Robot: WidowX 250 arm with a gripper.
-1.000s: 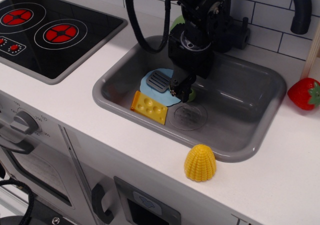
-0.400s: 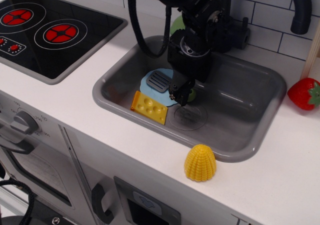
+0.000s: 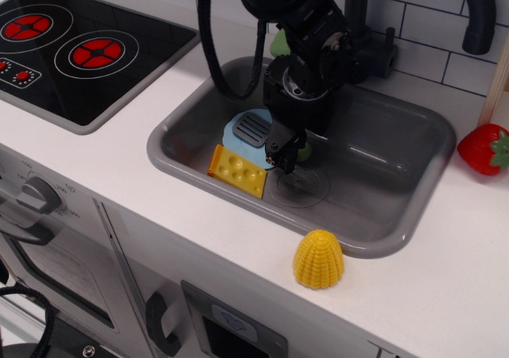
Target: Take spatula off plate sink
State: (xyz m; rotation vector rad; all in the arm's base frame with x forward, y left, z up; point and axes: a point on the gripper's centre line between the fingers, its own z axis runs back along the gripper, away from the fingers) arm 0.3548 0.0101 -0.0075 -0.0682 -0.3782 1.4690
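In the sink (image 3: pixel 398 184), the hand (image 3: pixel 285 154) low over the spatula (image 3: pixel 256 127) — grip unclear (handle hidden) — plate (image 3: pixel 235 139) beneath.

Lighting: bright, even, from overhead. Soft shadows under the corn cob (image 3: pixel 318 259) and inside the sink (image 3: pixel 382 223) at its 9 o'clock wall. Pale glare streaks on the black stovetop (image 3: pixel 119 24). Focus sharp; slight softness toward the frame's edges.

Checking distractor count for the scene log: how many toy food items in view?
3. Yellow cheese wedge in the sink, touching the plate; yellow corn on the counter in front of the sink; strawberry on the counter at right. The arm may hide more.
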